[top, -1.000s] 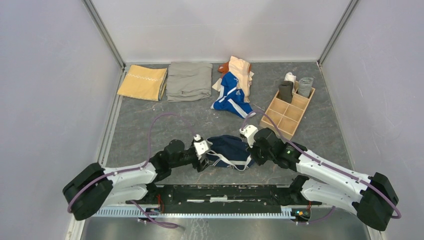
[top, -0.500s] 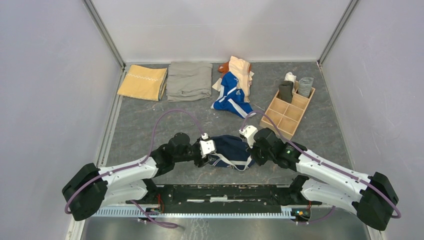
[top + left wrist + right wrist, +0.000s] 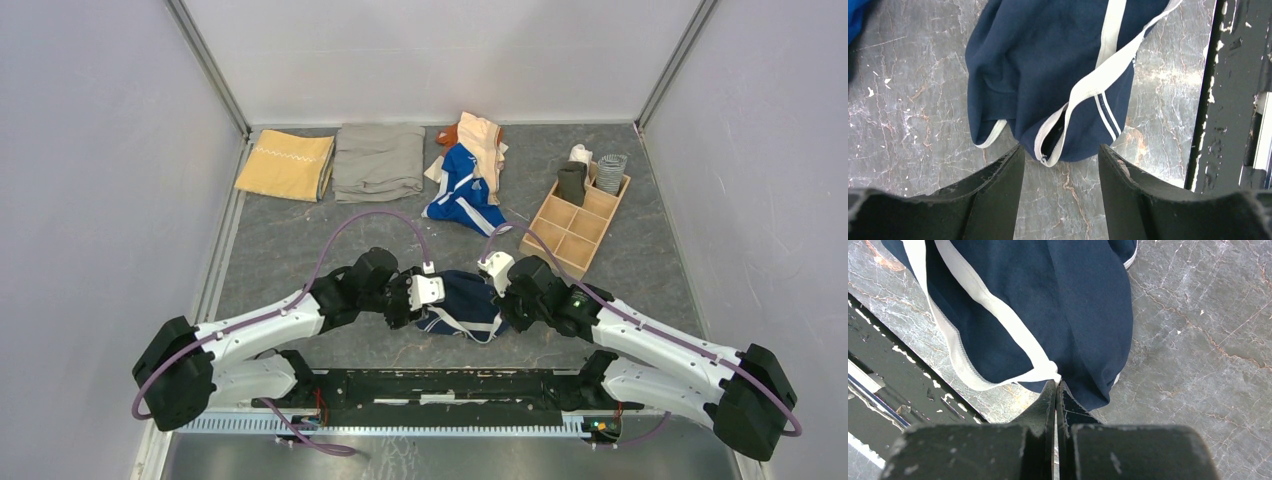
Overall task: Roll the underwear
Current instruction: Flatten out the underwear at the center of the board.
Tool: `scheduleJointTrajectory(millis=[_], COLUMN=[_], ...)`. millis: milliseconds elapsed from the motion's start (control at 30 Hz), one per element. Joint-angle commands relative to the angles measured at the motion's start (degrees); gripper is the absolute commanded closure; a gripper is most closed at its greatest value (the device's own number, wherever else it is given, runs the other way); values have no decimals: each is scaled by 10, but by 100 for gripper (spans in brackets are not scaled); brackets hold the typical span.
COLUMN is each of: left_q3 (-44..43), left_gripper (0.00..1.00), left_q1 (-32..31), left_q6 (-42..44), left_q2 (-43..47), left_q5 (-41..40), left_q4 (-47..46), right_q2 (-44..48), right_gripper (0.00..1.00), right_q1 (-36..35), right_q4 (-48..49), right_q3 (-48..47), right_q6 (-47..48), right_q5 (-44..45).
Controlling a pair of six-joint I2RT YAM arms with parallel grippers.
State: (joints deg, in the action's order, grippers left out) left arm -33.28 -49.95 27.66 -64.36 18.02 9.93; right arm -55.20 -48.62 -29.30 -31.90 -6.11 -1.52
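While lying bunched on the grey table [image 3: 290, 240] near its front edge, the navy underwear [image 3: 462, 303] with white trim is being pinched at its right hem by the right pincer [image 3: 1056, 384], its fingers pressed together on the cloth. At the left end, the hem's corner is being flanked by the left pincer [image 3: 1060, 157], fingers held apart and not touching it, while the bright blue and peach pieces [image 3: 465, 178] are lying together at the back.
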Motion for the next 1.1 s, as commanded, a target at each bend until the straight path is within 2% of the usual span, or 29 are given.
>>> scheduleJointTrajectory(millis=[0,167,400,500,833,1067], left_q3=[-13,-16,-15,-13,-4,-20], left_gripper=[38,38,44,50,55,66], left_q1=[0,1,1,1,5,8], left_q6=[42,57,81,87,102,110], left_q2=[16,-16,-23,-24,-44,-77], left_q5=[-12,-32,-41,-50,-32,-18], left_q4=[36,45,24,14,-14,9], right_q2=[2,3,0,-1,-1,2], right_gripper=[100,100,100,100,100,100], right_q1=[0,-1,-1,-1,0,0], right_q4=[13,14,20,22,21,21], right_q3=[-9,-7,-4,-4,-4,-3], right_q6=[6,6,4,4,4,3], right_q5=[-9,-9,-8,-9,-10,-11])
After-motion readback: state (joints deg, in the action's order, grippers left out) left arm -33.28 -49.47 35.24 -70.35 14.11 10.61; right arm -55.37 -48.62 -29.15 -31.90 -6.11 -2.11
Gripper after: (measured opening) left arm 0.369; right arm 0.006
